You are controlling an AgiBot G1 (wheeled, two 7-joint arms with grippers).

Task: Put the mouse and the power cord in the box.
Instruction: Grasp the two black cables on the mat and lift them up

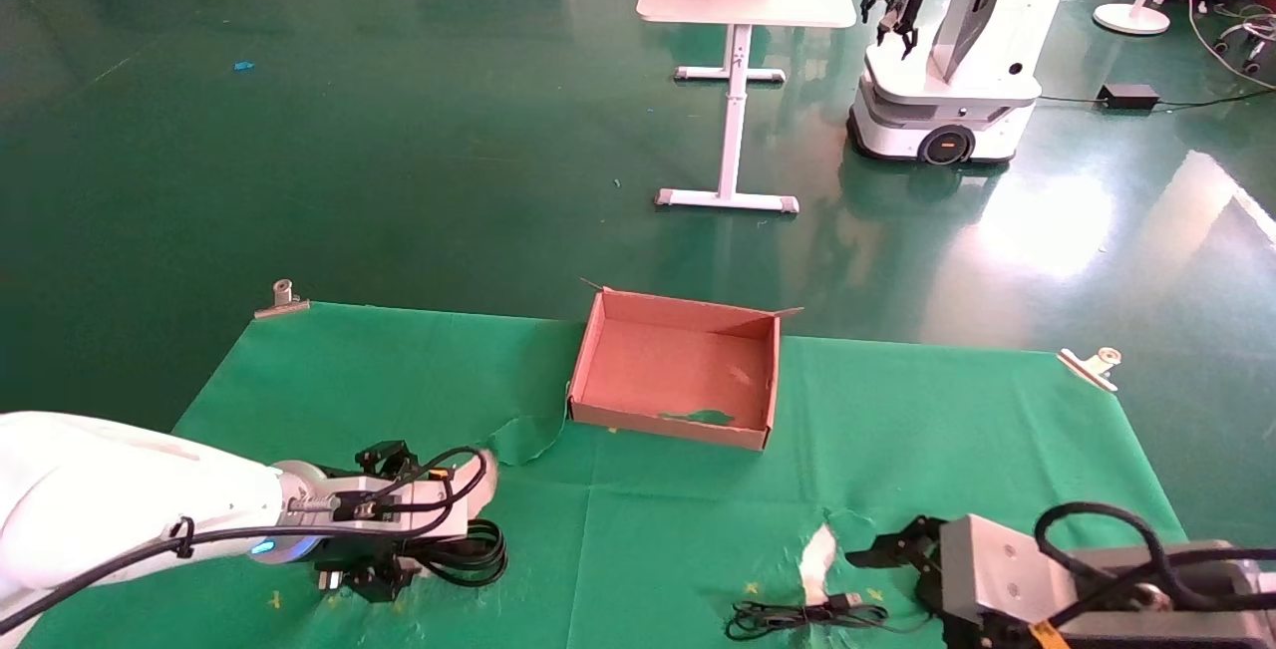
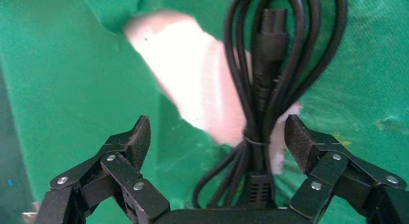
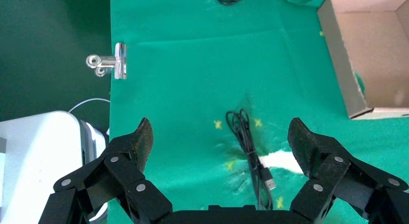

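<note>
Green cloth (image 1: 698, 529) covers the tabletop, torn in places. At its near left, the left end effector (image 2: 217, 137) hangs wide open over the coiled cord (image 2: 263, 89), fingers on either side of the bundle. At near right, the right end effector (image 3: 219, 142) is open above a thin USB cable (image 3: 248, 147). Farther back, the box (image 1: 678, 420) sits empty mid-tabletop.

The desk (image 1: 997, 430) wears a green cloth (image 1: 329, 370), torn in spots to bare white, clipped at both far corners. On it: the box (image 1: 598, 355) at the far middle, the power cord (image 1: 469, 557) coiled near left, a thin USB cable (image 1: 797, 617) near right.
</note>
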